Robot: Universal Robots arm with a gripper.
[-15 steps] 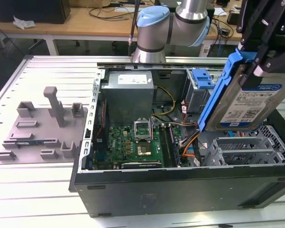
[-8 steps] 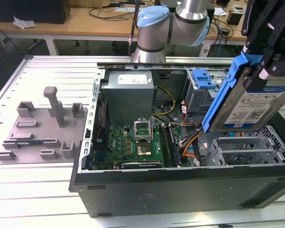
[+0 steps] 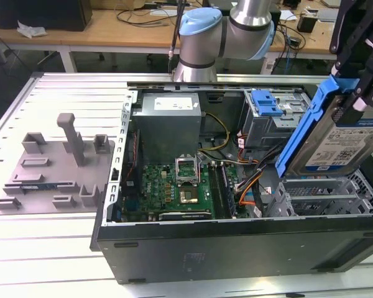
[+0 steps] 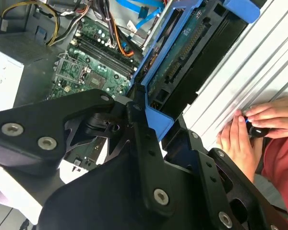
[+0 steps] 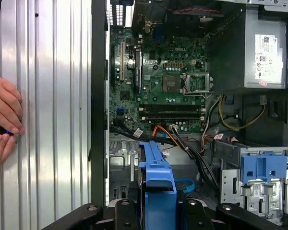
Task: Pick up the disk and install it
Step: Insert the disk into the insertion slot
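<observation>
**Exterior view.** My pincer [image 3: 353,93] is closed on the disk [image 3: 345,139] and grips it from above at its upper end. The disk hangs steeply tilted, label toward the camera, with its blue carrier bracket [image 3: 301,127] along the side toward the exterior view's left. It is held over the drive cage [image 3: 326,195] at the exterior view's right end of the open computer case [image 3: 236,251]. Whether it touches the cage I cannot tell. Inside the case are the motherboard [image 3: 174,186], the power supply [image 3: 168,121] and a blue latch [image 3: 265,102]. A grey tray [image 3: 50,171] with upright posts lies on the ribbed tabletop [image 3: 43,261], just beside the case on the exterior view's left. My arm [image 3: 224,28] rises behind the case.

**Second wrist view.** My black fingers [image 4: 139,143] clamp the bracket's edge. The disk [image 4: 192,62] shows its circuit-board face, with the motherboard [image 4: 91,62] beyond it. A person's hands [image 4: 240,143] rest on the tabletop [image 4: 259,57].

**First wrist view.** The bracket [image 5: 156,172] stands up between the two sides of my pincer [image 5: 158,213], above the case interior. The motherboard [image 5: 163,86], power supply [image 5: 259,48] and blue latch [image 5: 262,167] are in view. The hands [image 5: 5,115] lie on the tabletop [image 5: 53,96] outside the case wall.
</observation>
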